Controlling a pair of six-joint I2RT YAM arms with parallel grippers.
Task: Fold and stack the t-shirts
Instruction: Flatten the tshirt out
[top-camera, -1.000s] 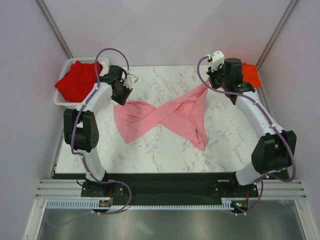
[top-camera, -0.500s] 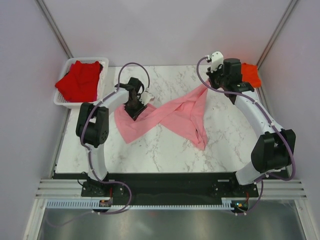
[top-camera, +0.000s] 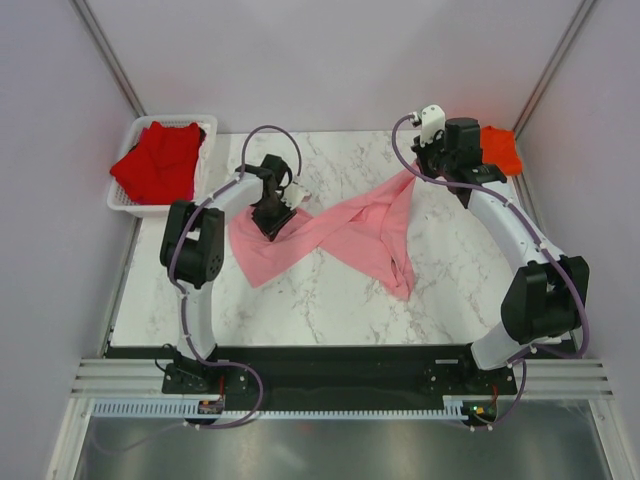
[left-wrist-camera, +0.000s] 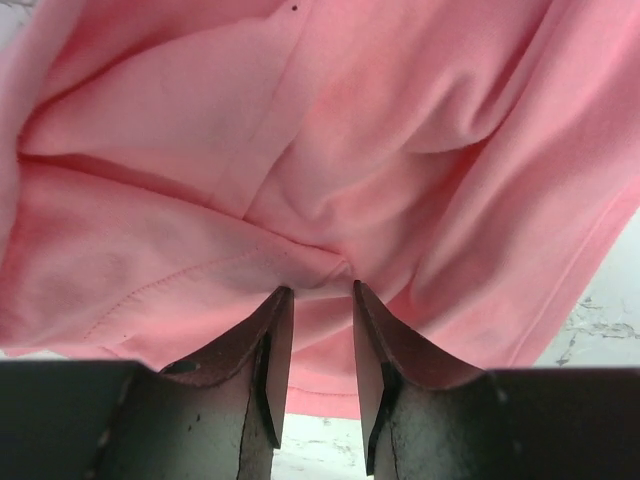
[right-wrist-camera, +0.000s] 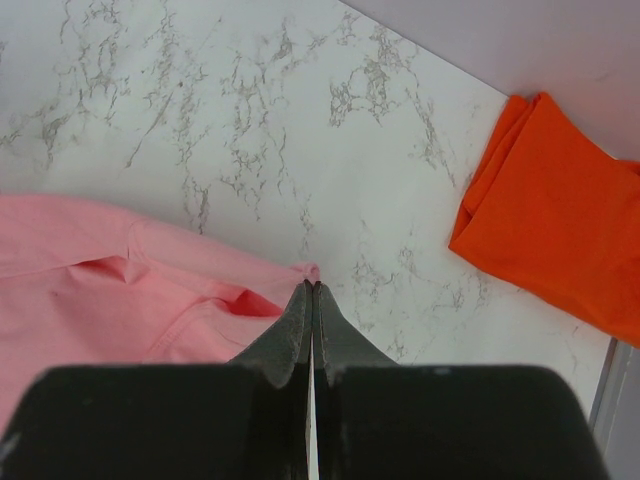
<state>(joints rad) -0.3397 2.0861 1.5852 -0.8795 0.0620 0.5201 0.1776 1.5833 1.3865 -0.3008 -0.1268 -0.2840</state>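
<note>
The light pink t-shirt (top-camera: 340, 230) lies twisted and crumpled across the middle of the marble table. My left gripper (top-camera: 272, 215) is pressed down on its left part. In the left wrist view the pink cloth (left-wrist-camera: 300, 120) fills the frame, and the left gripper (left-wrist-camera: 320, 290) is open with a small fold of cloth at its tips. My right gripper (top-camera: 412, 172) is shut on the shirt's far right corner, and the right wrist view (right-wrist-camera: 313, 280) shows it pinching that corner (right-wrist-camera: 150, 290). The orange t-shirt (top-camera: 500, 150) lies folded at the far right (right-wrist-camera: 560, 230). The red t-shirt (top-camera: 158, 160) lies in the basket.
The white mesh basket (top-camera: 125, 203) stands at the far left edge of the table. Grey walls close in the back and both sides. Bare marble (top-camera: 330, 310) lies in front of the pink shirt.
My left arm has swung from beside the basket rightward and down onto the pink shirt's left part. My right gripper has kept its hold on the corner without moving.
</note>
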